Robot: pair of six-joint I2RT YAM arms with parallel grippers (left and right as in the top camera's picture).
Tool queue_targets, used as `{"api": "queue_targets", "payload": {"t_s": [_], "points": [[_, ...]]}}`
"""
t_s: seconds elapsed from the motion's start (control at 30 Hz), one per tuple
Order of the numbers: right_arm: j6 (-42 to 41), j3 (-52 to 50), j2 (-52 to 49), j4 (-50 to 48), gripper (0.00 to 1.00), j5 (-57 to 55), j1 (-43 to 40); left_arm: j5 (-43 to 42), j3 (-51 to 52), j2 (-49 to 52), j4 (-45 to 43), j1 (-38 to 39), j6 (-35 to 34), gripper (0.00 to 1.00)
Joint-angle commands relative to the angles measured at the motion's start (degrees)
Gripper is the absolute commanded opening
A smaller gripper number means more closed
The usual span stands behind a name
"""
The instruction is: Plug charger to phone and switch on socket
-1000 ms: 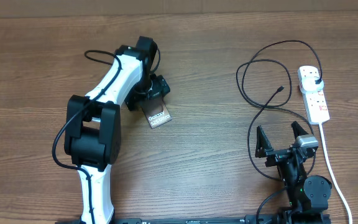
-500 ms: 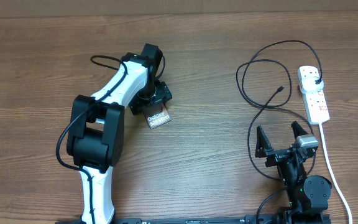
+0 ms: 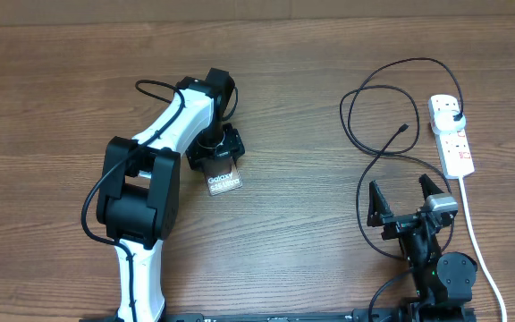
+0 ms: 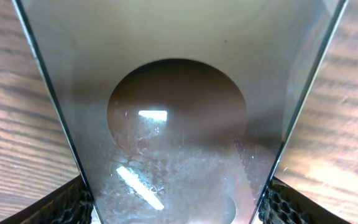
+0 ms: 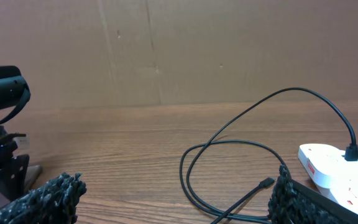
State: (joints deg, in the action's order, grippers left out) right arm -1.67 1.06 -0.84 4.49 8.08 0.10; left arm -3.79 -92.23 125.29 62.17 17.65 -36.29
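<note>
The phone (image 3: 224, 182) is a dark slab with white "Galaxy" lettering at its near end. My left gripper (image 3: 214, 155) is shut on its far part, one finger on each long edge. In the left wrist view the phone (image 4: 179, 112) fills the space between my fingertips (image 4: 70, 202). The charger cable (image 3: 365, 89) loops on the table at the right. Its connector tip (image 3: 404, 128) lies free and its black plug (image 3: 455, 116) sits in the white socket strip (image 3: 452, 141). My right gripper (image 3: 405, 200) is open and empty, nearer the front than the tip (image 5: 266, 183).
The strip's thick white cord (image 3: 474, 233) runs toward the front edge beside the right arm. A brown cardboard wall (image 5: 166, 50) stands along the back of the table. The left arm (image 3: 164, 125) stretches across the left half of the table.
My left gripper has turned with the phone, swinging its lettered end toward the front and slightly left. The right arm, cable and strip have not moved.
</note>
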Motion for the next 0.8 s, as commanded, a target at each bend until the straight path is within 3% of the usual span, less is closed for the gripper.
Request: {"api": "queue_targets", "payload": {"t_s": [0.0,0.23,0.47,0.53,0.67,0.77], "points": [[0.1,-0.6,0.7,-0.3,1.0,-0.3,0.2,-1.8,1.3,1.0,1.4,0.4,3.8,0.72],[0.1,-0.6,0.7,-0.3,1.0,-0.3,0.2,-6.8,1.3,1.0,2.8,0.4,9.8,0.67],[0.1,-0.6,0.7,-0.3,1.0,-0.3,0.2,-7.0,1.3,1.0,5.3,0.4,10.1,0.68],[0.0,-0.6,0.7,-0.3,1.0,-0.3,0.2,-6.7,1.3,1.0,4.8,0.4,10.1,0.71],[0.0,-0.6,0.7,-0.3,1.0,-0.3,0.2,-5.9,1.3,1.0,1.8,0.4,10.2,0.91],[0.1,-0.6,0.7,-0.3,1.0,-0.3,0.2,-4.5,1.3,1.0,0.1,0.4,10.2,1.0]]}}
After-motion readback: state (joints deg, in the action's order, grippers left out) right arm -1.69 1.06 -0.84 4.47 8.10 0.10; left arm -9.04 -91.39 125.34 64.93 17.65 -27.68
